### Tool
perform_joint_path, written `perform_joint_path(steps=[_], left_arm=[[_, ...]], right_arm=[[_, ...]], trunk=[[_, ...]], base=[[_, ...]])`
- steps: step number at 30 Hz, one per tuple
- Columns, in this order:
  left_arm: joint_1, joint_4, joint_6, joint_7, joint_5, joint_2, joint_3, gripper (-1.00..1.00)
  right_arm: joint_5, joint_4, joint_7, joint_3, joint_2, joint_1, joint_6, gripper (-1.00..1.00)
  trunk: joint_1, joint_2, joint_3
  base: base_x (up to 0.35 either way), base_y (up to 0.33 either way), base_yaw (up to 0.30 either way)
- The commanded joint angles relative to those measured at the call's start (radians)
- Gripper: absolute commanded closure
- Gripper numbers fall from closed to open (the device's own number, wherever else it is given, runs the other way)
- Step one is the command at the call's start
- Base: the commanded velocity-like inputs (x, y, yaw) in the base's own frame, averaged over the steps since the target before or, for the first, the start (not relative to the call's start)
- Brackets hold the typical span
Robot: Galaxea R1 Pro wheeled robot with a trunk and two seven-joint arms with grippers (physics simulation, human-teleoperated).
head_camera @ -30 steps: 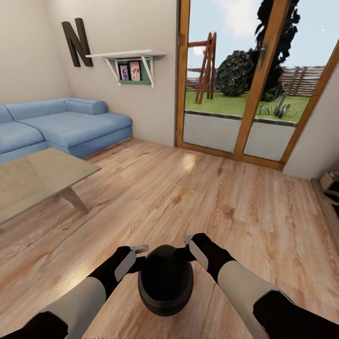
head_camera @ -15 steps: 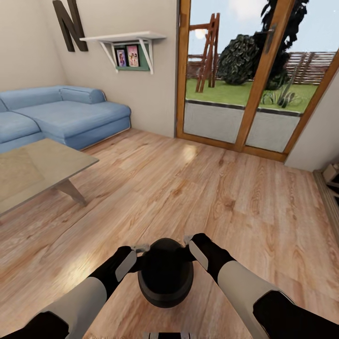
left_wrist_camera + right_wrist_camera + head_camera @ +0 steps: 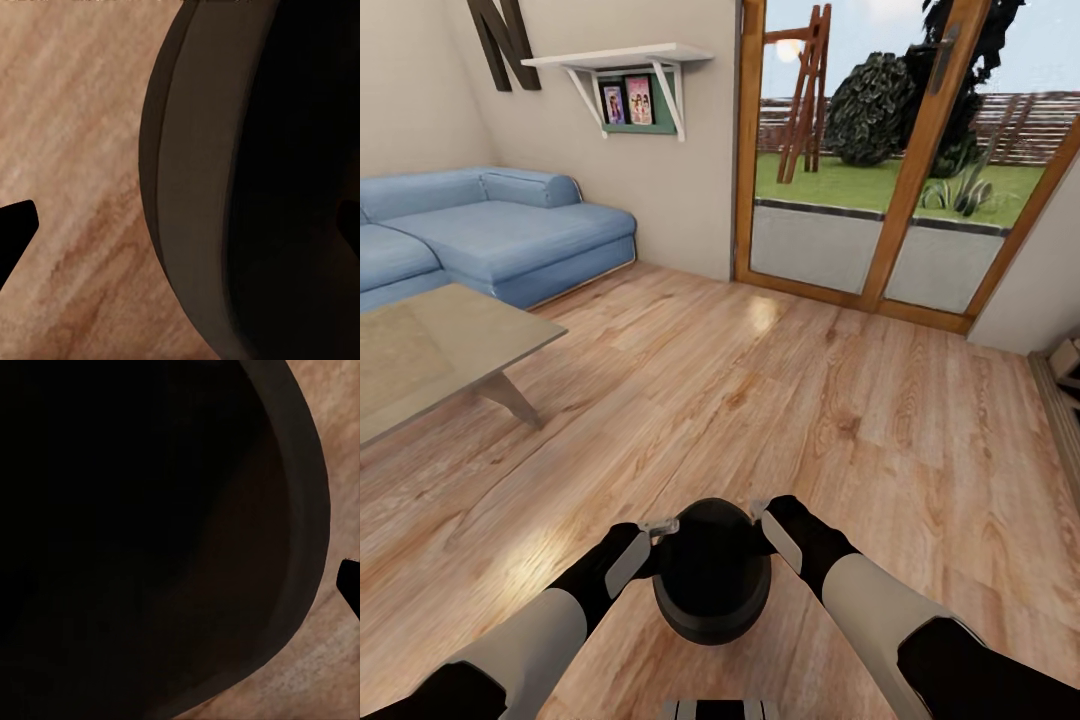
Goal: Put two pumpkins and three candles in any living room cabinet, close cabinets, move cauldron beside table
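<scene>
Wooden floor (image 3: 810,400) fills mid-frame; both grippers clamp the black cauldron (image 3: 712,580) at lower centre, left gripper (image 3: 657,528) and right gripper (image 3: 760,512) on opposite rim sides. Carrying it level toward the table (image 3: 430,350) at left should keep the grip secure.

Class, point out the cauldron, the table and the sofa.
cauldron (image 3: 712,590): head view, its dark rounded body.
table (image 3: 430,350): head view, bare top.
sofa (image 3: 510,235): head view, seat cushion.
</scene>
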Motion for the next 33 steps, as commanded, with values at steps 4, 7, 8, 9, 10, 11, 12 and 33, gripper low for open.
perform_joint_path(steps=[4, 7, 8, 9, 10, 11, 12, 33], left_arm=[[0.0, -0.002, 0.001, 0.0, 0.011, 0.001, -0.007, -1.0], [0.0, -0.002, 0.001, -0.003, 0.011, 0.002, -0.007, -1.0], [0.0, -0.002, 0.001, -0.003, 0.011, 0.002, -0.007, -1.0], [0.0, -0.002, 0.001, -0.004, 0.011, 0.002, -0.007, -1.0], [0.0, -0.002, 0.001, -0.005, 0.011, 0.002, -0.007, -1.0], [0.0, -0.002, 0.001, -0.005, 0.011, 0.002, -0.007, -1.0], [0.0, -0.002, 0.001, -0.005, 0.011, 0.002, -0.007, -1.0], [0.001, -0.005, 0.001, -0.006, 0.01, 0.002, -0.007, -1.0]], right_arm=[[-0.01, -0.001, -0.01, 0.004, 0.0, -0.001, 0.003, -1.0], [-0.01, -0.001, -0.01, 0.004, 0.0, -0.001, 0.002, -1.0], [-0.01, -0.002, -0.01, 0.004, 0.0, -0.001, 0.002, -1.0], [-0.01, -0.002, -0.01, 0.004, 0.0, -0.001, 0.002, -1.0], [-0.009, -0.002, -0.01, 0.004, 0.0, -0.001, 0.002, -1.0], [-0.009, -0.002, -0.01, 0.004, 0.0, -0.001, 0.001, -1.0], [-0.009, -0.003, -0.011, 0.004, 0.0, -0.001, 0.001, -1.0], [-0.008, -0.006, -0.087, 0.003, 0.0, -0.002, -0.005, -1.0]], trunk=[[0.0, -0.001, -0.005], [0.002, -0.001, -0.016], [0.002, -0.002, -0.02], [0.003, -0.002, -0.024], [0.003, -0.002, -0.024], [0.003, -0.002, -0.024], [0.003, -0.002, -0.024], [0.003, -0.002, -0.032]], base=[[0.0, 0.0, 0.0], [0.0, 0.0, 0.0], [0.0, 0.0, 0.0], [0.0, 0.0, 0.0], [0.0, 0.0, 0.0], [0.0, 0.0, 0.0], [0.0, 0.0, 0.0], [0.0, 0.0, -0.031]])
